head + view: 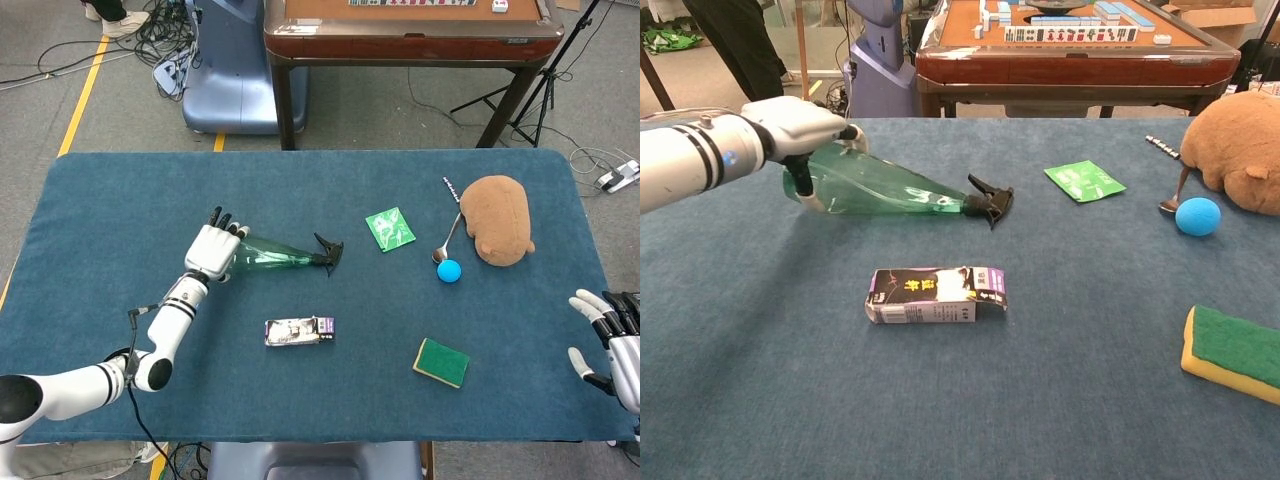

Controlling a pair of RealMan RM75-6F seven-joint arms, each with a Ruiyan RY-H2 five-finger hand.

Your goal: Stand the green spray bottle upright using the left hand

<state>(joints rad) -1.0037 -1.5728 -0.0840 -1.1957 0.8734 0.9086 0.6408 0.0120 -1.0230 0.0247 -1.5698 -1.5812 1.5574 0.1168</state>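
The green spray bottle [275,258] lies on its side on the blue table [110,200], black nozzle [328,250] pointing right. My left hand [212,250] grips its wide base from the left end, fingers over the top and thumb below. In the chest view the bottle [885,187] slopes down from the left hand [795,125] to the nozzle [988,200], the base end slightly raised. At the table's front right corner my right hand [608,345] hovers with its fingers spread and nothing in it; the chest view does not show it.
A small purple carton [299,330] lies in front of the bottle. To the right are a green packet [390,229], a blue ball [449,270], a spoon [447,240], a brown plush [497,220] and a green-yellow sponge [441,362]. A wooden table [400,30] stands behind.
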